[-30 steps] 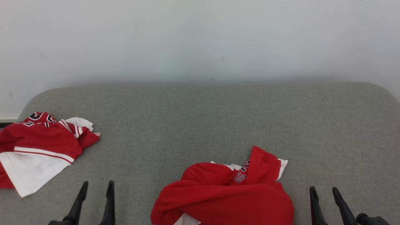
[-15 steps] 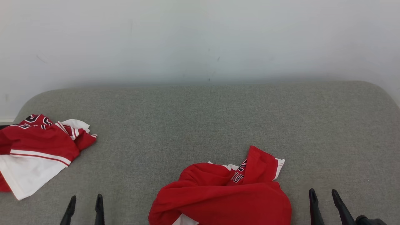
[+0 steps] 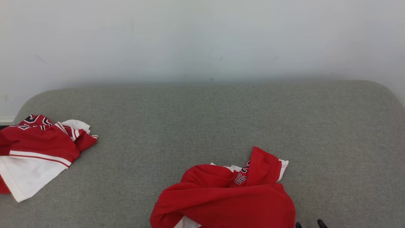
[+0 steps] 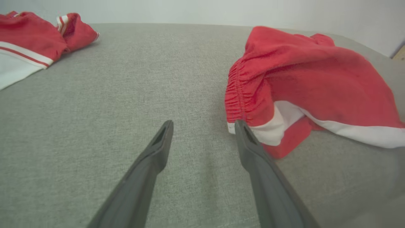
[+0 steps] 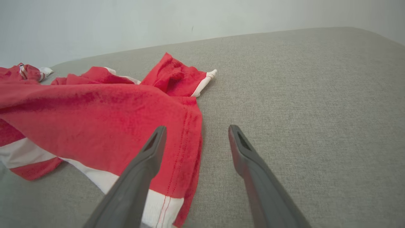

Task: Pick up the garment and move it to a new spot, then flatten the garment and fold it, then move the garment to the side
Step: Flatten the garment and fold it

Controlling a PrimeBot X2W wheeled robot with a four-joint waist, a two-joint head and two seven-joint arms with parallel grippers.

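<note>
Garment lies crumpled near-centre on the cushion, looks light, soft and floppy, so I'd pinch its elastic waistband with left claw and hem with right claw, both spread wide, empty.

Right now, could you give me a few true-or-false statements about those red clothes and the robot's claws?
1. Two red-and-white garments, the near garment and the left garment, lie on the grey cushion. True.
2. The left gripper grips the near garment. False: its fingers stand apart, holding nothing.
3. The near garment is folded flat. False: it lies crumpled.
4. The right gripper is open. True.
</note>
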